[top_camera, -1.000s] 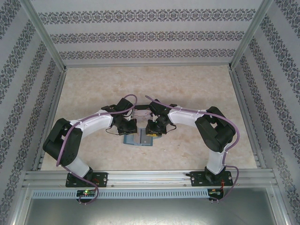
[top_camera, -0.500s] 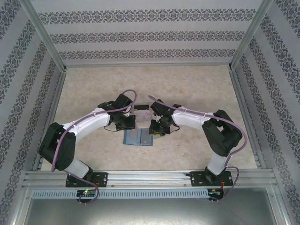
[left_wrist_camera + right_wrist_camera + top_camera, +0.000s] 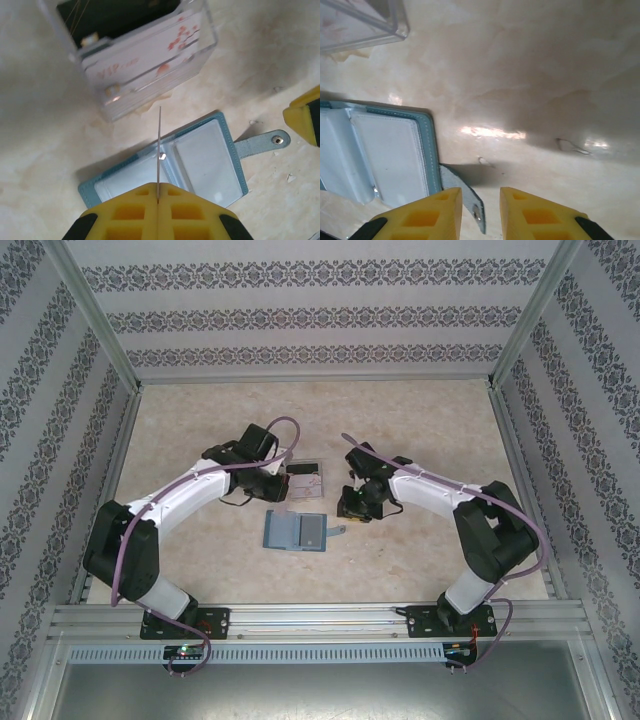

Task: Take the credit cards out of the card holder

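The teal-blue card holder [image 3: 297,531] lies open on the table, its clear pockets [image 3: 200,160] facing up and its strap tab [image 3: 260,142] pointing right. My left gripper [image 3: 158,186] is shut on a thin credit card [image 3: 159,145], seen edge-on and held upright above the holder's fold. In the top view the left gripper [image 3: 268,483] hangs just left of the tray. My right gripper [image 3: 481,192] is open, with nothing held, and hovers over the strap tab [image 3: 470,200] at the holder's right edge [image 3: 427,150]. From above, the right gripper [image 3: 355,505] sits right of the holder.
A clear plastic tray [image 3: 200,55] behind the holder holds a pale card with reddish marks [image 3: 150,55] and a dark one [image 3: 115,17]. In the top view the tray [image 3: 304,481] stands between the two grippers. Patterned walls enclose the marble-look table [image 3: 420,430].
Both grippers have drawn back from the holder, the left up and toward the tray with the card, the right out to the right. The holder now lies uncovered.
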